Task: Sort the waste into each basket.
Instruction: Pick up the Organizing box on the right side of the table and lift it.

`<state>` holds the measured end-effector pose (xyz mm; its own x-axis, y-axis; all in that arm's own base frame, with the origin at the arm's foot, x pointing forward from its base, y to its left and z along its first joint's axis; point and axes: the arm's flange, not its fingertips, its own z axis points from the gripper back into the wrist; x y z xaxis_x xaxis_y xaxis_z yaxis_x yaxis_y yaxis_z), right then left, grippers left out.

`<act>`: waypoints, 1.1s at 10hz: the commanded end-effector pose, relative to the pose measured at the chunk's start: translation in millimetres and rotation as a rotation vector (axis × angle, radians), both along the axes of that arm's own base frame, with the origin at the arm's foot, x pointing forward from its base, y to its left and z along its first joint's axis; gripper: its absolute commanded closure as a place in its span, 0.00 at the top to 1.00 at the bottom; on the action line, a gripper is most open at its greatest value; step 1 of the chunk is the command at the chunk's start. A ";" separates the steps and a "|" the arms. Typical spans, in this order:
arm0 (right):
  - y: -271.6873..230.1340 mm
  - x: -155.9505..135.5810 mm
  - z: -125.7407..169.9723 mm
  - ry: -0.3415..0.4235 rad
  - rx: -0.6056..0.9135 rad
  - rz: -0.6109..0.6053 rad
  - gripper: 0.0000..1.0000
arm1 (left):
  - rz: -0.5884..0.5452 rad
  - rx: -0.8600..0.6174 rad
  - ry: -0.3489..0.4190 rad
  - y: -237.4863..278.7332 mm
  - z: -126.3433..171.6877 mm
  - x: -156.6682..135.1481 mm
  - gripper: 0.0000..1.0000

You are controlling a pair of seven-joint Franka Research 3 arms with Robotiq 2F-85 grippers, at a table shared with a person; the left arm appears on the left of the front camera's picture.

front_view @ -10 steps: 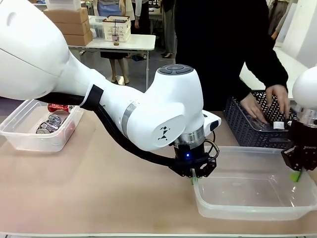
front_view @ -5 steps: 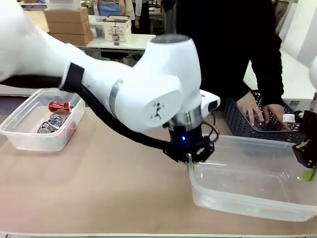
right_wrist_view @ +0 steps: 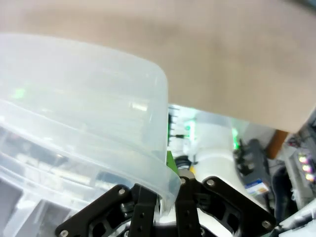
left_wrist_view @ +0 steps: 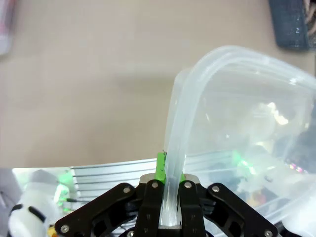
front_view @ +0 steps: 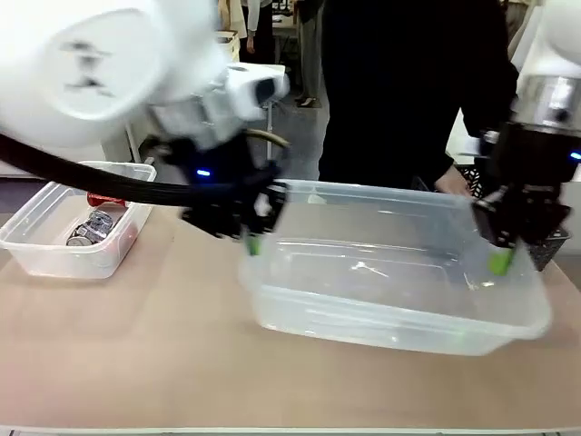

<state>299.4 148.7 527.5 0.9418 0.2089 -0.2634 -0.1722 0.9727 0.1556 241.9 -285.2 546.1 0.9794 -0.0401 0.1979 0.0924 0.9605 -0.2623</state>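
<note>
Left fingers (left_wrist_view: pixel 152 207) and right fingers (right_wrist_view: pixel 186 212) pinch opposite ends of the clear tub (front_view: pixel 381 322).
Each pair is closed down on the rolled rim, wall sandwiched between the green pads (left_wrist_view: pixel 160 165), so the tub hangs level between the arms, lifted well clear of the bench (front_view: pixel 136 345). It looks empty. Gripping both ends likely keeps the thin plastic from twisting while it is carried. Well apart at far left, the second tub (front_view: pixel 36 256) holds the cans (front_view: pixel 91 227).
</note>
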 end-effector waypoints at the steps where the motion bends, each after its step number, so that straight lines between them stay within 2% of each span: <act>1: 2.3 20.7 2.5 0.103 -0.047 0.028 0.00 | 0.113 0.066 -0.105 95.7 -2.8 18.1 0.00; 2: 16.4 33.1 8.2 0.128 -0.010 0.003 0.00 | 0.101 0.054 -0.132 113.2 -7.7 16.5 0.00; 3: 25.4 46.0 11.9 0.154 0.006 -0.014 0.00 | 0.118 0.049 -0.127 125.0 -14.3 18.7 0.00; 5: 33.4 69.9 8.9 0.196 -0.002 -0.046 0.00 | 0.087 0.026 -0.075 142.2 -26.8 35.4 0.00; 8: 33.4 112.9 -11.1 0.220 -0.048 -0.033 0.00 | 0.035 -0.005 0.004 137.5 -43.6 57.2 0.00; 9: 28.1 121.6 -16.6 0.203 -0.064 -0.048 0.00 | 0.016 0.021 0.073 131.5 -48.1 66.7 0.00; 10: 75.3 99.4 -18.8 0.193 0.061 -0.078 0.00 | 0.023 -0.058 -0.007 100.4 -29.1 41.4 0.00; 11: 75.3 99.4 -18.8 0.193 0.061 -0.078 0.00 | 0.023 -0.058 -0.007 100.4 -29.1 41.4 0.00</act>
<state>409.4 226.3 500.6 0.8848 0.1587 -0.4382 -0.0589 0.9708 0.2327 289.4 -194.0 511.1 0.9836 -0.0185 0.1796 0.0775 0.9417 -0.3274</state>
